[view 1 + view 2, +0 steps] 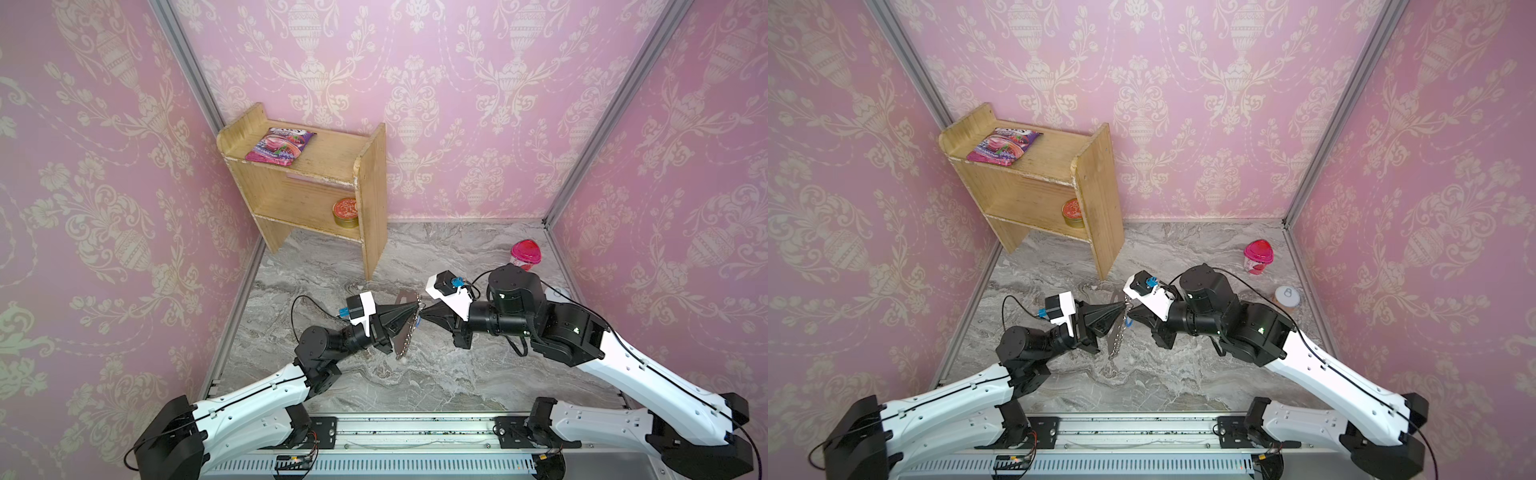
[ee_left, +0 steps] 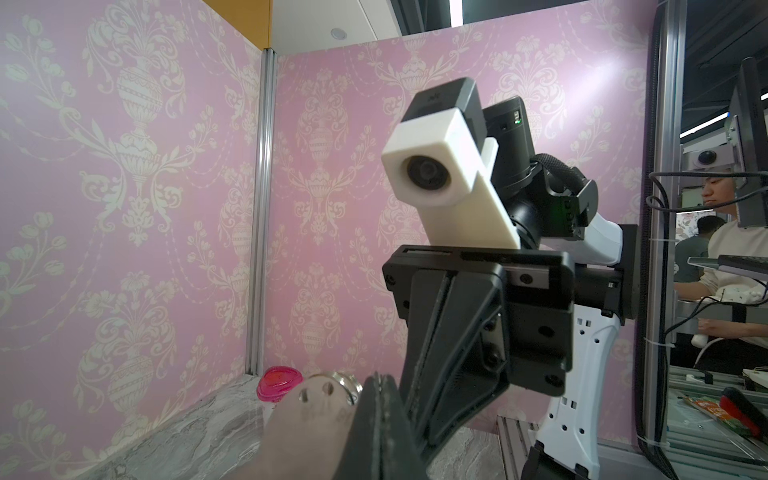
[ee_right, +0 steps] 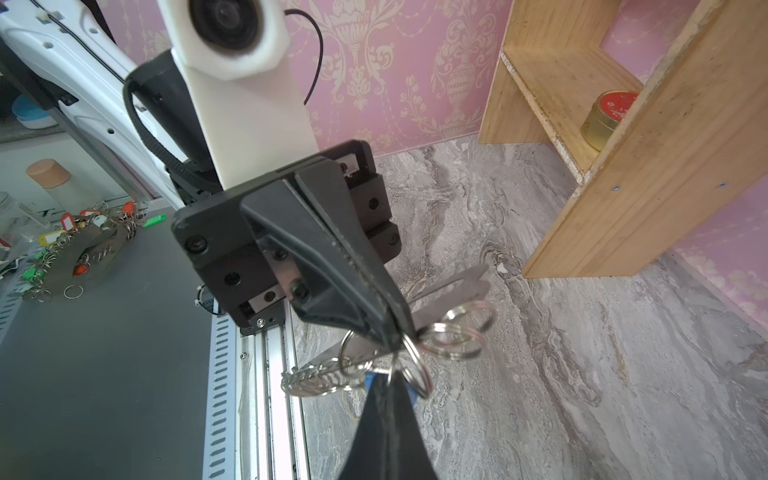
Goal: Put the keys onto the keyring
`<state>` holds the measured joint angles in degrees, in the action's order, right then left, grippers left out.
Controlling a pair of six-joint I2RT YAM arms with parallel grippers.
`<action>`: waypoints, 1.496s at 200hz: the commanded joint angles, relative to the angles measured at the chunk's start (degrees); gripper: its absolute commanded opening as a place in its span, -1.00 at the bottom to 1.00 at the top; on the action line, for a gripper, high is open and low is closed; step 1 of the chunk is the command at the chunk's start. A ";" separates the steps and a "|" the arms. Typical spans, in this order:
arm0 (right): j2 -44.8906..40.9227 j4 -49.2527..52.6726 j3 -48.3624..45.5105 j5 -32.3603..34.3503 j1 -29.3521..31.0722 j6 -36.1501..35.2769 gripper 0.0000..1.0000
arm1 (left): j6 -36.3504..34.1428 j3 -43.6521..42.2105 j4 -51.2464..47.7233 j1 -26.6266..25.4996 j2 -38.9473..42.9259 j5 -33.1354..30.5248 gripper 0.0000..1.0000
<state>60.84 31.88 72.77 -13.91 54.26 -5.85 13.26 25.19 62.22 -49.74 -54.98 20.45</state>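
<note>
Bare marble table [image 1: 457, 374] lies open in front of the wooden shelf [image 1: 374, 199]. Mid-table, the left end effector [image 1: 416, 307], clamped shut, holds the keyring [image 1: 399, 341] aloft; the right end effector [image 1: 427, 313], also closed, pinches the keys [image 1: 419, 321] at its ringed edge.

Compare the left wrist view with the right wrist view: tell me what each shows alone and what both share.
Left wrist only: the pink-lidded cup and a person outside the cell. Right wrist only: the shelf with its tin, the blue tag of the keys, and tagged key bunches on the bench outside. Both: the keyring, the marble table and the pink wallpaper.
</note>
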 commanded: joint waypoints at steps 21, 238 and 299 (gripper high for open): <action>-2.55 2.73 0.24 -1.32 1.83 -0.73 -0.47 | 0.40 -0.26 0.57 0.12 1.75 -1.24 -1.00; -1.10 2.84 2.91 -19.18 -7.61 -2.32 -0.64 | 1.31 2.19 -0.77 0.25 2.95 7.90 -1.00; -0.64 2.75 2.68 -18.00 -7.77 -2.16 -0.47 | 1.76 2.56 -0.78 0.25 3.13 8.47 -1.00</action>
<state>59.81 34.98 74.74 -31.70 46.83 -8.80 13.65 25.45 59.55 -49.63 -52.16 26.96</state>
